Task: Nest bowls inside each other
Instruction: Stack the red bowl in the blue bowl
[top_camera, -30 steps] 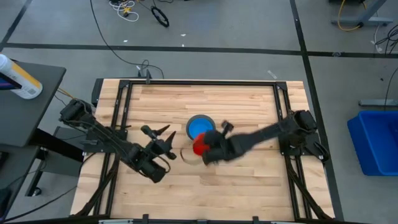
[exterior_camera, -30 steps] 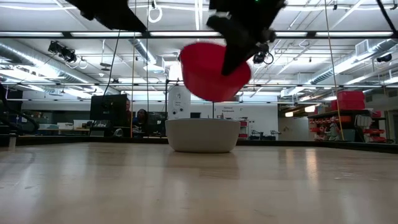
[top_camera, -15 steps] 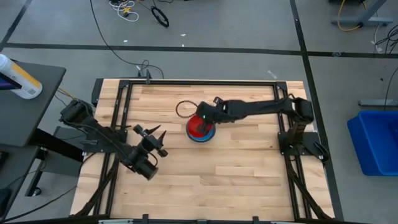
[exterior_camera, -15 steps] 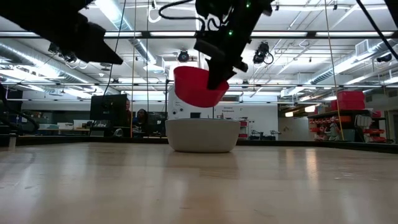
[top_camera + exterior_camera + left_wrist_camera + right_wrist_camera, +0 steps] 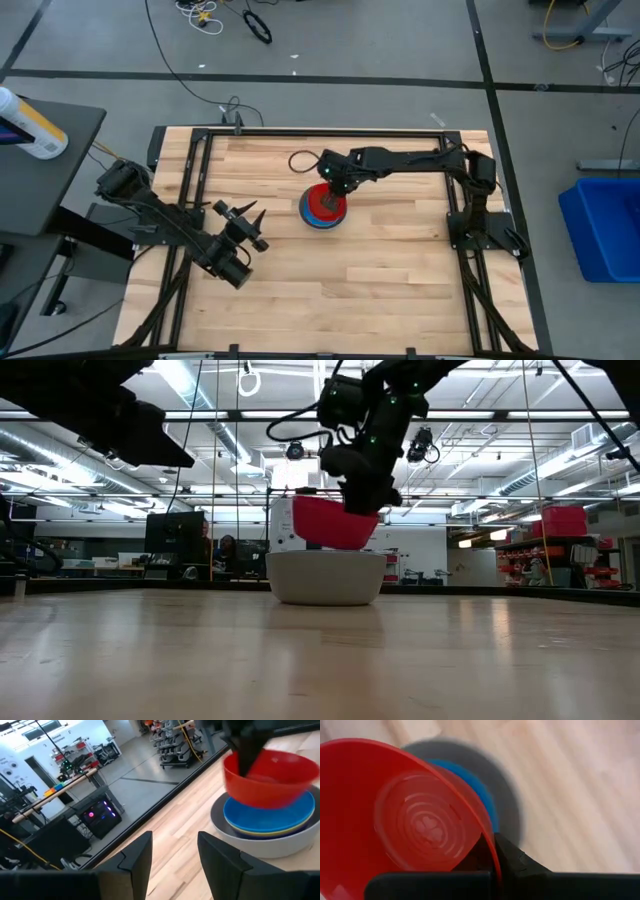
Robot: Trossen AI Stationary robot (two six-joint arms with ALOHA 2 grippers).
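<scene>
A red bowl (image 5: 320,202) hangs tilted just over a stack (image 5: 265,827) near the table's middle. The stack is a grey bowl (image 5: 325,578) with a yellow (image 5: 280,833) and a light blue bowl (image 5: 260,815) nested in it. My right gripper (image 5: 492,856) is shut on the red bowl, reaching from the far-right side. Whether the red bowl touches the stack, I cannot tell. My left gripper (image 5: 175,855) stands open toward the left, pointing past the stack's left side with nothing between its fingers. My right gripper pinches the red bowl's rim (image 5: 491,847), one finger inside the bowl and one outside. The fingers slant down from above, on the bowl's far-right side. The bowl (image 5: 335,523) is tilted, its held side higher, its bottom at the grey bowl's rim.
A black metal frame (image 5: 200,150) edges the wooden table top. A loop of cable (image 5: 300,160) sticks out beside the right arm's wrist. Bare wood lies all round the stack. A blue bin (image 5: 605,230) stands off the table's right.
My right gripper has swung from the stack's near side toward the far edge with the red bowl, then sunk, so the bowl now hangs low over the stack. It has tipped more steeply downward. My left gripper has drawn back a little toward the table's left edge.
</scene>
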